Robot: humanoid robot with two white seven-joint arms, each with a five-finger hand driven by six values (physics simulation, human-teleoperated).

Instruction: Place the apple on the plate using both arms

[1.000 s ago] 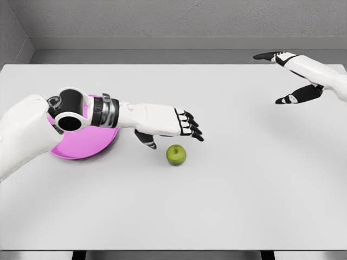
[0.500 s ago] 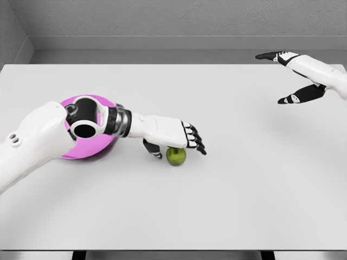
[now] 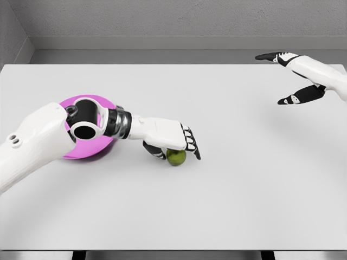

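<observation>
Green apple (image 3: 175,157) on the white surface (image 3: 227,189) just right of the pink plate (image 3: 81,149), left hand (image 3: 168,138) draped over it, fingers (image 3: 191,146) curling down but not clearly clamped. Right hand (image 3: 295,76) far off, fingers spread, holding nothing. Likely to roll away if squeezed off-centre, being round and barely caged.
</observation>
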